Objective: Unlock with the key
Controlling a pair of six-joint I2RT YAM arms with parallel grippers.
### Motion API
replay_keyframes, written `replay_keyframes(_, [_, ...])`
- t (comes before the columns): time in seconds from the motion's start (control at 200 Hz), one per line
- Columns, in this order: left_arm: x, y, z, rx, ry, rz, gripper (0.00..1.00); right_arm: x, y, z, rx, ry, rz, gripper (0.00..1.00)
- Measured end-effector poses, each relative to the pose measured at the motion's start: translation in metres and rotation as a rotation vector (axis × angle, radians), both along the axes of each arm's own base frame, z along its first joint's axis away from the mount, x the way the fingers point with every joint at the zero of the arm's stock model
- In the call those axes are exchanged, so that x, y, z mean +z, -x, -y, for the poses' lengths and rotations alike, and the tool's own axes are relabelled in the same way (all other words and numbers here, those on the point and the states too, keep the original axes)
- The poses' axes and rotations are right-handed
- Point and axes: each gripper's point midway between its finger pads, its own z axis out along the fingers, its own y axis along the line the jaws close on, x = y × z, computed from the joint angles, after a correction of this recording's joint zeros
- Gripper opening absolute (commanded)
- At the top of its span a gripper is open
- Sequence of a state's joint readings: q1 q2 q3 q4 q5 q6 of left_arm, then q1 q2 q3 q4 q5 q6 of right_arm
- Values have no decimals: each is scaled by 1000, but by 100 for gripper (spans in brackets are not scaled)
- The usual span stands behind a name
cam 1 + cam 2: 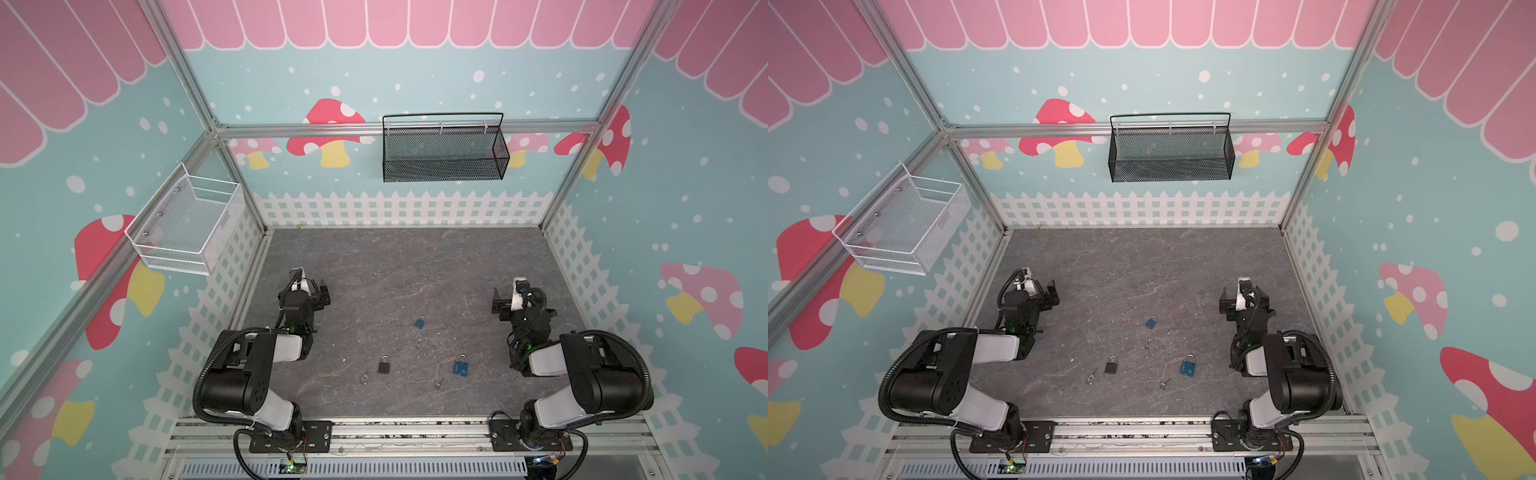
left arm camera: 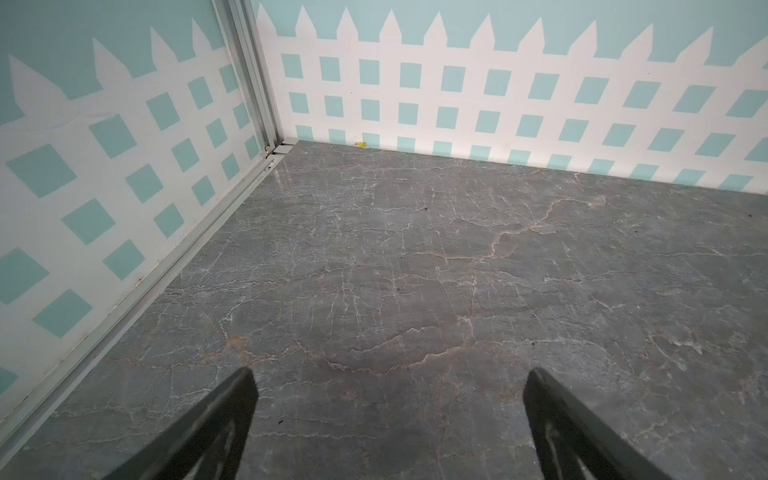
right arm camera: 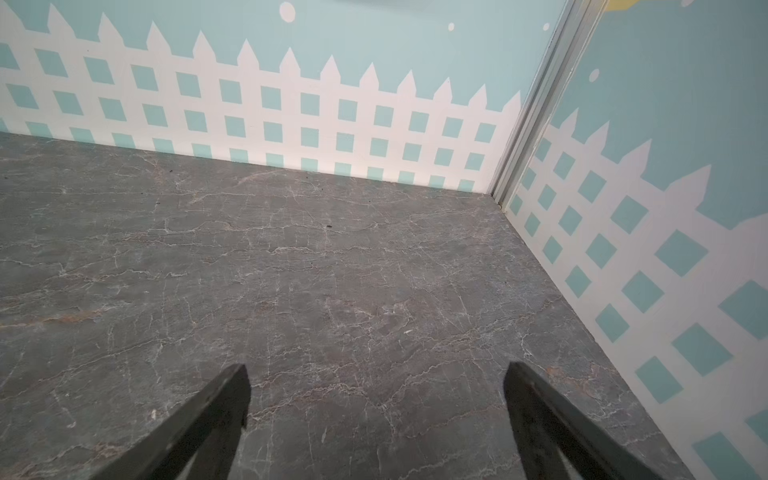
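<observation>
Across the cell floor spreads the grey marbled table, seen in both top views. At its near edge the left arm and the right arm sit folded over their bases, one at each side, well apart. Higher up, a black basket hangs on the back wall and a white basket on the left wall.

The left gripper hangs over the table's left side, released. In its wrist view its fingers stand wide apart with only bare table between them. The right gripper hangs over the right side, likewise released, its fingers spread wide over bare table.

Between the arms, toward the near edge, three locks lie flat. The big blue lock is nearest the right arm. The dark lock lies level with it toward the left, well apart. The small blue lock lies farther back, between those two.

Three keys lie on the table, too small to show detail. The left key lies just beside the dark lock, on its near left. The middle key lies near the small blue lock, on its near side. The right key lies near the big blue lock, on its near left. Both grippers are well apart from every key and lock.
</observation>
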State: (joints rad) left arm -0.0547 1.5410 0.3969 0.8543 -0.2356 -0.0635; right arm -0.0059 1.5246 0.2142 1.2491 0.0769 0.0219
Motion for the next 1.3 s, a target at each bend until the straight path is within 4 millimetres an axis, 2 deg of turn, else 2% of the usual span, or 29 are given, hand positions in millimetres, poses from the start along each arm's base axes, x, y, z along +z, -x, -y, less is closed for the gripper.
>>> replay_keyframes(1.131, [2, 0, -1, 7, -1, 4, 100, 0, 0, 0, 0, 0, 0, 98])
replay_keyframes(1.206, [8, 1, -2, 11, -2, 14, 100, 1, 0, 0, 0, 0, 2, 98])
replay_keyframes(1.296, [24, 5, -3, 14, -2, 43, 100, 8, 1, 1, -3, -1, 14, 98])
